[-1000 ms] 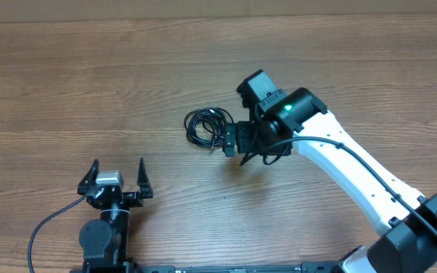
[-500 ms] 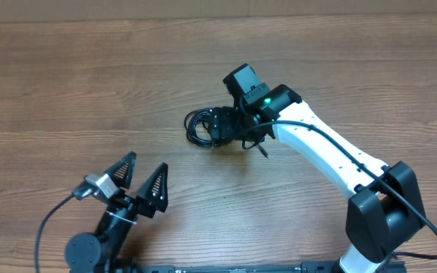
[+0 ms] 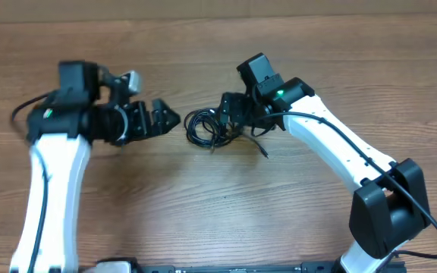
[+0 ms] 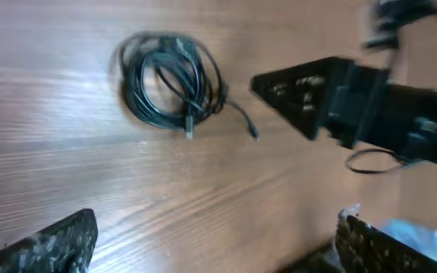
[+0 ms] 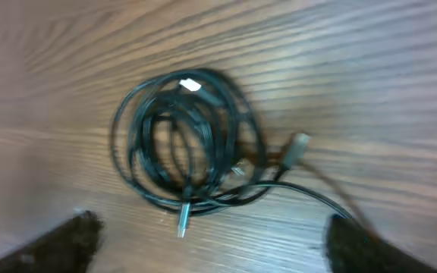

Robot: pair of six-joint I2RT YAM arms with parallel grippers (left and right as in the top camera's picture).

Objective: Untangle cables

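Note:
The cables [image 3: 202, 127] lie as one small coiled black bundle on the wooden table. They also show in the left wrist view [image 4: 170, 85] and the right wrist view [image 5: 185, 145]. One loose strand trails off to the right and ends in a plug [image 3: 265, 154]. My left gripper [image 3: 163, 119] is open and empty, just left of the bundle and pointing at it. My right gripper [image 3: 228, 115] is open and empty, at the bundle's right edge. In the right wrist view the fingers [image 5: 218, 250] straddle bare wood just short of the coil.
The wooden table [image 3: 127, 197] spreads all around the bundle. The right arm's white link [image 3: 332, 152] crosses the right half, and the left arm [image 3: 48, 174] runs down the left side. My right gripper shows in the left wrist view [image 4: 317, 98].
The left arm has swung from the table's front edge up to the left side of the bundle. The right gripper has stayed by the bundle, shifting slightly.

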